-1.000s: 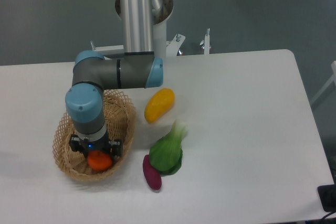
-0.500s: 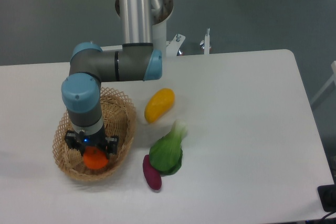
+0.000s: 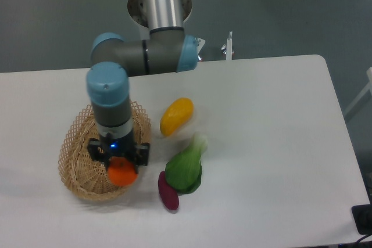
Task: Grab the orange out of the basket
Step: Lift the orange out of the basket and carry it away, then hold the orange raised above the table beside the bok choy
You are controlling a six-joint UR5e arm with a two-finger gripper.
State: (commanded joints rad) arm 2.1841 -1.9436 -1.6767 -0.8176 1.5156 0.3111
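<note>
The orange point(image 3: 122, 174) is a small round bright-orange fruit held between the fingers of my gripper point(image 3: 121, 166), which is shut on it. It hangs over the right part of the woven tan basket point(image 3: 78, 161), above the rim on that side. The arm's wrist stands upright over the basket and hides its back right part. The top of the orange is covered by the gripper body.
On the white table to the right of the basket lie a yellow-orange mango-shaped fruit point(image 3: 176, 115), a green leafy vegetable point(image 3: 185, 166) and a purple eggplant-like piece point(image 3: 168, 191). The arm's base column point(image 3: 163, 4) rises at the table's back edge.
The gripper has moved to the right with the orange in it, from the basket's floor towards its right rim, and appears higher.
</note>
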